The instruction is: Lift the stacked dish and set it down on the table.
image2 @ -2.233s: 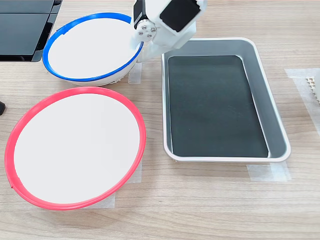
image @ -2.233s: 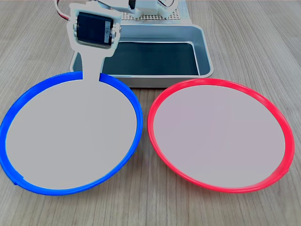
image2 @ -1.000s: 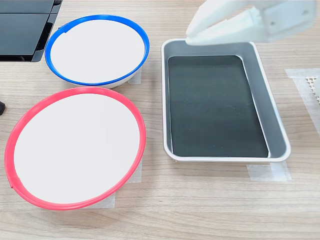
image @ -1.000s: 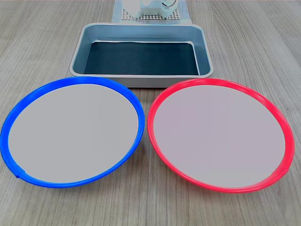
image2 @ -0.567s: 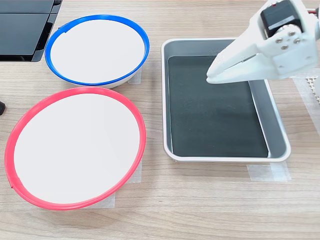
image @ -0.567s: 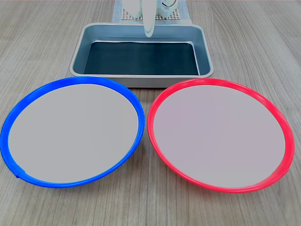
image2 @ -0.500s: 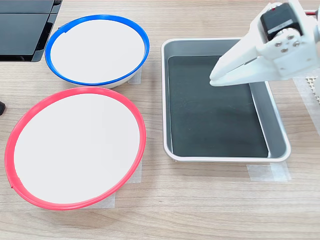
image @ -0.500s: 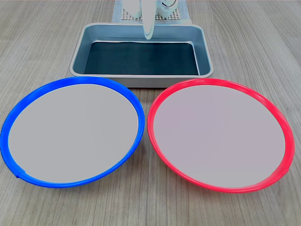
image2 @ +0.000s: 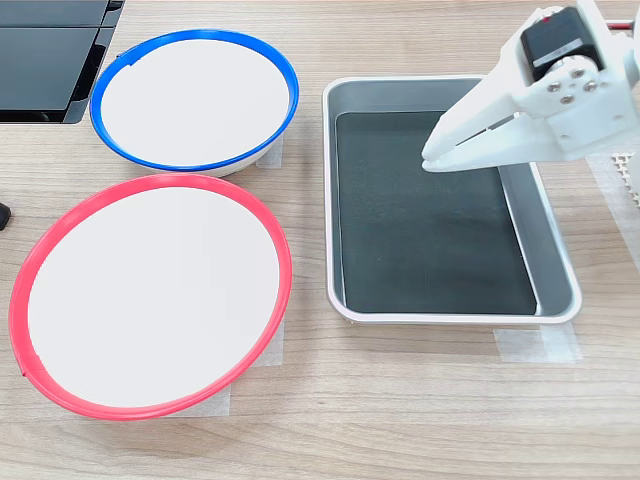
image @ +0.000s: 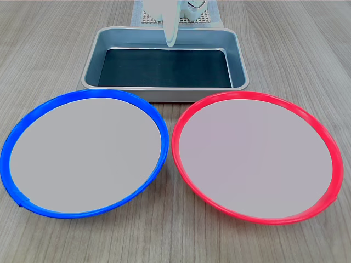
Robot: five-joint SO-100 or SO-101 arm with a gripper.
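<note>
Across the light grey-brown wood-grain table (image2: 400, 420) with its pale tape strips, the large round shallow plate with the bright blue rim (image: 82, 156) lay flat, just beside the same-sized red-rimmed plate (image: 258, 156) without touching it. Beyond them in the first exterior view sat the grey rectangular metal tray with a dark liner (image2: 435, 210). The white gripper (image2: 432, 158) hung over that tray, well apart from both plates, its jaws drawn together on nothing.

The gripper (image2: 432, 157) hangs over the tray (image2: 557, 255). In the second exterior view both plates lie on the table (image2: 400, 410) well to the left of the jaws: the stacked dish (image2: 192, 98) farther up, the other plate (image2: 150, 297) just below it, beside the tray.
</note>
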